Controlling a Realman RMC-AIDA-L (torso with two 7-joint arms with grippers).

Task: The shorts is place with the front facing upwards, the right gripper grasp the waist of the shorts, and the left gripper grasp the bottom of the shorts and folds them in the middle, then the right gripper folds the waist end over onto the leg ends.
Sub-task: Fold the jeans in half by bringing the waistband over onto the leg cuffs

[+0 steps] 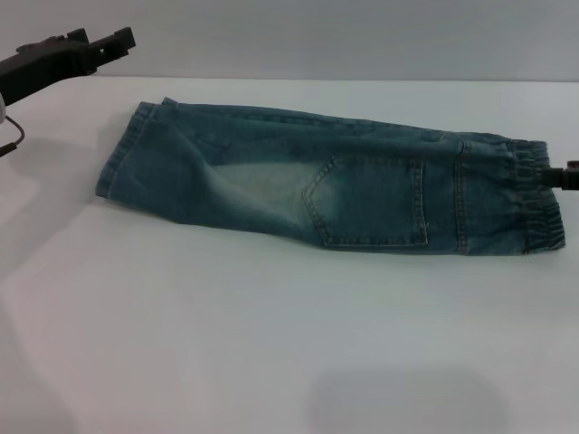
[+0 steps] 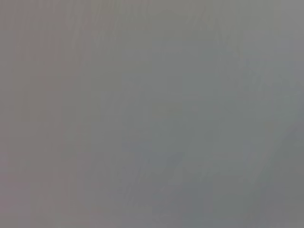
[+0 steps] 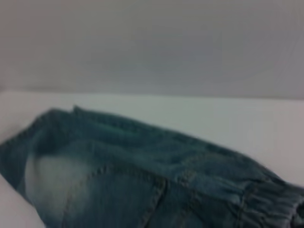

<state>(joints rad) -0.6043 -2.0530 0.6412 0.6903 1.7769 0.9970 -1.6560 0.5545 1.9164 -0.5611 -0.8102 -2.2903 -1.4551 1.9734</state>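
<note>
The blue-green denim shorts (image 1: 335, 185) lie folded lengthwise on the white table (image 1: 271, 344) — 1 fold done. The black right gripper (image 1: 563, 176) touches the ruffled elastic waist (image 1: 534, 203); whether it is clenched cannot be told. The black left gripper (image 1: 113, 41) hangs released, well apart from the leg ends (image 1: 116, 163). Folding waist onto hems remains.

My three eyes: one high, two on the wrists.

My head camera looks forward and down, taking in the whole shorts (image 1: 326, 185) on the white table (image 1: 271, 344) from some way off. My right wrist camera sits low and close at the waist (image 3: 270, 204) end, looking along the same shorts. My left wrist camera faces only plain grey.
</note>
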